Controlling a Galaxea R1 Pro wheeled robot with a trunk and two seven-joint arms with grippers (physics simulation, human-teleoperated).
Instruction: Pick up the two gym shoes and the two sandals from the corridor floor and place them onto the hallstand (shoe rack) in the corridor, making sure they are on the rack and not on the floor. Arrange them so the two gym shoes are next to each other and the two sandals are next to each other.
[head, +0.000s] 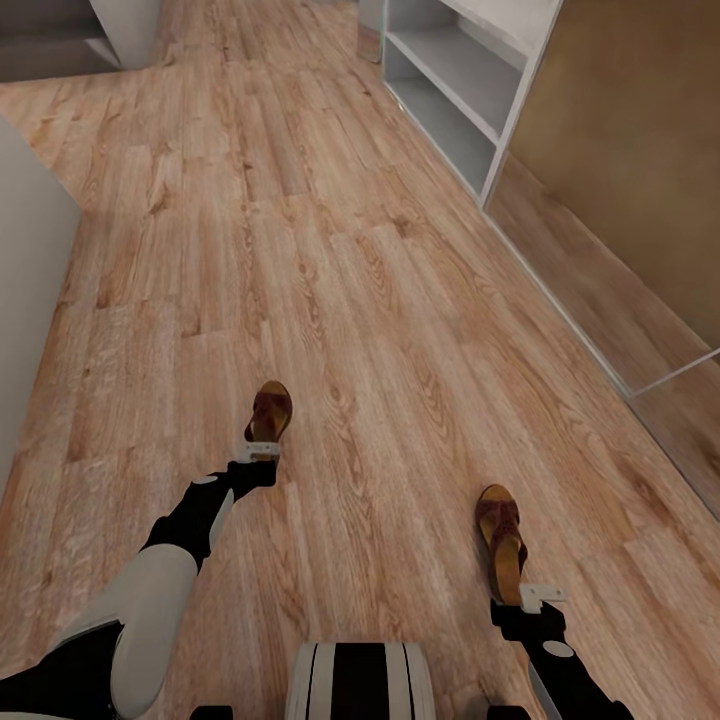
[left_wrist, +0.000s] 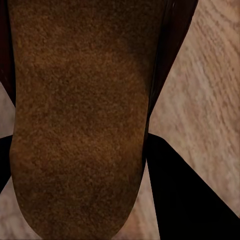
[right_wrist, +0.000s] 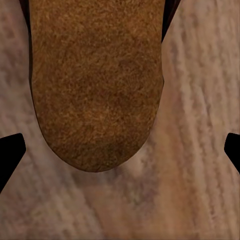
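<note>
Two dark-brown sandals, the left one held, the right one still on the corridor floor (head: 330, 300)

Left hand (head: 262, 452) clenched on the heel end of the left sandal (head: 269, 410), toe pointing ahead, heel at the fingers; in the left wrist view, suede-brown footbed (left_wrist: 80, 120) squeezed between black fingers (left_wrist: 190, 195), wood planks beyond

Right hand (head: 540, 598) at the heel of the right sandal (head: 501, 540), toe also ahead; in the right wrist view, rounded heel of the footbed (right_wrist: 97, 85) between black fingertips (right_wrist: 10, 155) set wide at both edges, apart from the sole there; not gripped

Pale grey shelving (head: 455, 85) with open compartments far ahead on the right, along the wall, well apart from both sandals
</note>
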